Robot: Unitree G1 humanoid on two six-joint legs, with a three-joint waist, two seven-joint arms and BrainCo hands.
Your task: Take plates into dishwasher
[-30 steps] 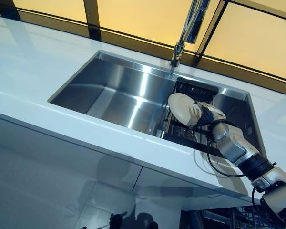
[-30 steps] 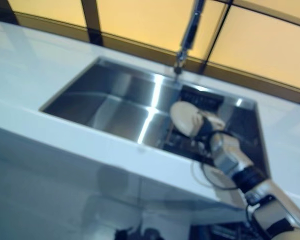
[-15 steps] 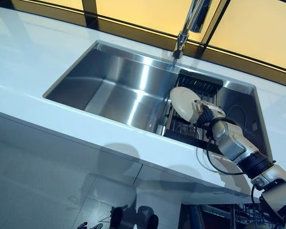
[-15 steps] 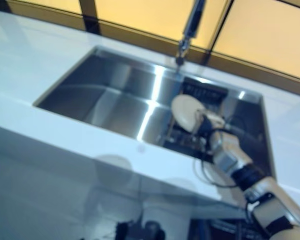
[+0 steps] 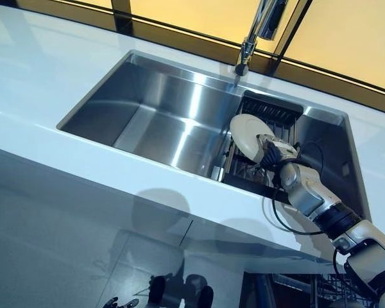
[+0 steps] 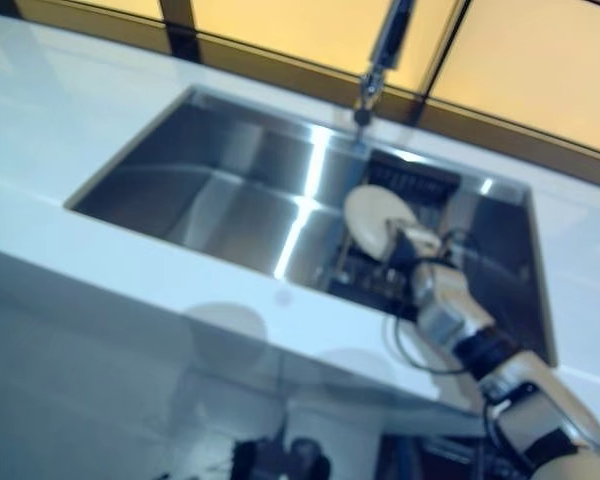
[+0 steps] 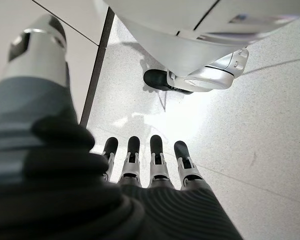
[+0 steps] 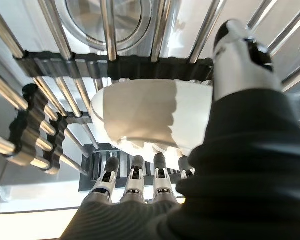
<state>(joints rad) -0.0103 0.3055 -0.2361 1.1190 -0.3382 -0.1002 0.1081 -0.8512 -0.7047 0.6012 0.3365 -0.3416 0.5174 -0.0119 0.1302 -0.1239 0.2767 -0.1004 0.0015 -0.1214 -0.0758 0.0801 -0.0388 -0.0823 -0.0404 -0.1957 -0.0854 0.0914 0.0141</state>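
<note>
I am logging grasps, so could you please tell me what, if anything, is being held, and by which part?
The right hand is open at the rim of a white plate in the rack in the sink, not yet holding it. The left hand holds nothing.

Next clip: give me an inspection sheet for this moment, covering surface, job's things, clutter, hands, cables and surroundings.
Surface: white counter around a steel sink.
Job's things: one white plate standing on edge in the dark dish rack at the sink's right end; an open dishwasher below the counter.
Clutter: nothing seen.
Hands: right hand open with the plate between its fingers; left hand open, idle above the floor.
Cables: nothing seen apart from the robot's own.
Surroundings: faucet behind the sink, amber window panels beyond.
</note>
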